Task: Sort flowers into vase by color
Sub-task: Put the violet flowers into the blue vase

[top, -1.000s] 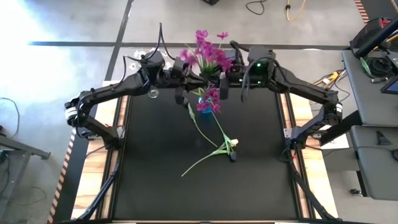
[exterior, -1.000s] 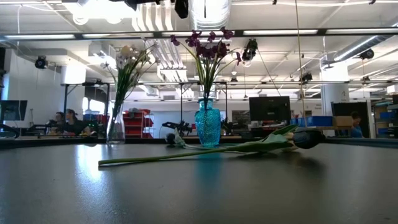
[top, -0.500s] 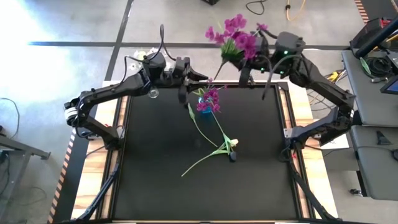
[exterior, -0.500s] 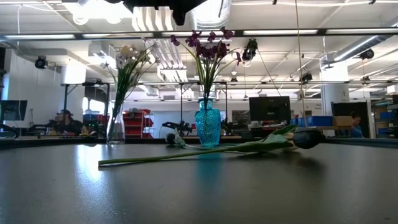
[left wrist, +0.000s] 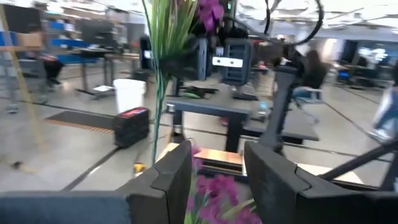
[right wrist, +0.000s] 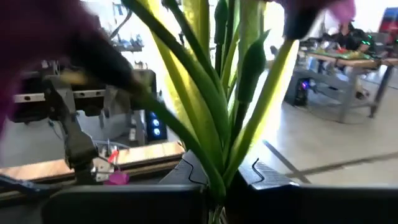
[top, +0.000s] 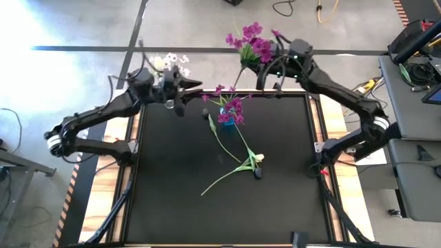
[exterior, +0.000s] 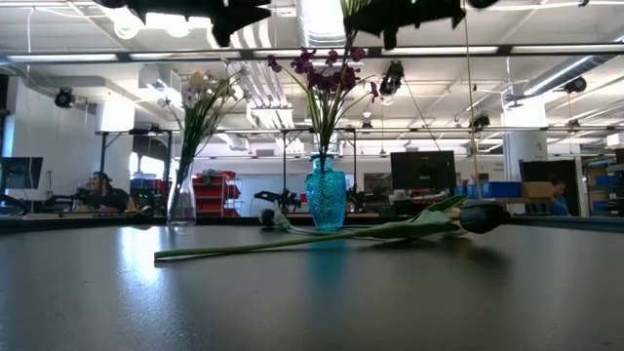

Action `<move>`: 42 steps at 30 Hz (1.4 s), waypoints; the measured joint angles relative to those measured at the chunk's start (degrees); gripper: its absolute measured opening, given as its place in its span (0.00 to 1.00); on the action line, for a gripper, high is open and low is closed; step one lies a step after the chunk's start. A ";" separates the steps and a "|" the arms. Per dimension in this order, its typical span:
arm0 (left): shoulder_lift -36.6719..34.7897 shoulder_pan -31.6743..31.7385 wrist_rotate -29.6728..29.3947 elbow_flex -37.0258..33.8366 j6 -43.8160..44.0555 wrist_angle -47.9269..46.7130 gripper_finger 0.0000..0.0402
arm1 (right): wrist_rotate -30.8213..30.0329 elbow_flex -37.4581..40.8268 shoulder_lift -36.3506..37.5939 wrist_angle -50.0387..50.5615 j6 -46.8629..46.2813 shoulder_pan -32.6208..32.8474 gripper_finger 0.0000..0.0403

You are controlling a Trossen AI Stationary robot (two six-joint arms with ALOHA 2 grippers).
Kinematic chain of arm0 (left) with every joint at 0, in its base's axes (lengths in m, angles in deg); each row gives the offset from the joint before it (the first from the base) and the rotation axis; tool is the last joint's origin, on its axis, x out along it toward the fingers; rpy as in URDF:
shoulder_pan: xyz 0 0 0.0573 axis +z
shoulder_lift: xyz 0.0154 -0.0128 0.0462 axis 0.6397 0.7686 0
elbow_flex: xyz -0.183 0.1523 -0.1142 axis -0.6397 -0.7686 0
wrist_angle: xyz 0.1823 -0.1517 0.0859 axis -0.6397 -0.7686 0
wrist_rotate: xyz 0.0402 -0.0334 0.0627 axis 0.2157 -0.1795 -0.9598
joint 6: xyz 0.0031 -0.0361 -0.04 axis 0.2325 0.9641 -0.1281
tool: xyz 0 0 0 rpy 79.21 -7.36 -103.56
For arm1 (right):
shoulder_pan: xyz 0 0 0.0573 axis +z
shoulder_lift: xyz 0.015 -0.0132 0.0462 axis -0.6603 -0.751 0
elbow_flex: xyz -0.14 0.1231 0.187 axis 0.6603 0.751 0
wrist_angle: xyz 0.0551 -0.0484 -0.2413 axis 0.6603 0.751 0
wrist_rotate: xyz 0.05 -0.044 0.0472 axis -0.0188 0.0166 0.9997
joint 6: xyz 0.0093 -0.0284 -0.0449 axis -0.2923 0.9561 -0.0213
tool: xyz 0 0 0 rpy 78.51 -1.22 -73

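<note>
Right end effector (top: 267, 77) clamped on a magenta spray (top: 253, 43), stems pinched between its fingers (right wrist: 186, 171) — held high past the table's (top: 172, 207) far edge. Left end effector (top: 180, 96) parted, empty, near the far left corner beside the white flowers (top: 170, 63). Blue vase (exterior: 326, 195) holds magenta stems; three tulips (top: 253, 162) lie mid-table.

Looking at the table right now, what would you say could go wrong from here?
1. The right pincer holds a magenta bunch high by its stems; lowering it into the blue vase, already full of magenta sprays, might tip it.
2. The open left pincer sits near the clear vase and could knock it.
</note>
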 joint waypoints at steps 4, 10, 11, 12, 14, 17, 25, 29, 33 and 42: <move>-4.89 -0.07 -4.77 -5.17 0.87 -0.24 0.33 | 4.19 4.46 -4.02 -7.31 -4.19 -0.65 0.02; -9.41 -0.04 -7.62 -9.51 3.75 -0.28 0.33 | 5.88 5.50 -7.68 -8.71 -4.41 0.84 0.02; -9.82 -0.04 -7.61 -9.82 3.92 -0.34 0.33 | 5.95 5.50 -7.96 -8.83 -4.29 1.15 0.02; -10.23 -0.04 -7.63 -10.07 3.93 -0.31 0.33 | 5.94 5.50 -8.28 -8.87 -4.16 1.58 0.02; -10.88 -0.06 -7.63 -10.47 3.97 -0.27 0.33 | 5.88 5.51 -8.77 -8.52 -4.09 2.05 0.02; -11.11 -0.07 -7.99 -10.93 4.12 -0.59 0.33 | 5.88 5.55 -9.22 -8.64 -3.89 2.71 0.02; -10.33 -0.07 -8.02 -10.97 4.12 -1.05 0.33 | 5.78 6.36 -11.12 -8.60 -2.46 3.74 0.02; -10.06 -0.07 -8.02 -10.97 4.14 -1.14 0.33 | 5.79 6.53 -11.82 -8.50 -1.11 3.75 0.02; -9.75 -0.07 -8.02 -10.97 4.14 -1.12 0.33 | 5.77 6.92 -12.22 -8.09 0.80 3.71 0.02; -9.45 -0.07 -8.02 -10.97 4.15 -1.14 0.33 | 5.86 7.40 -14.70 -8.01 0.91 3.87 0.04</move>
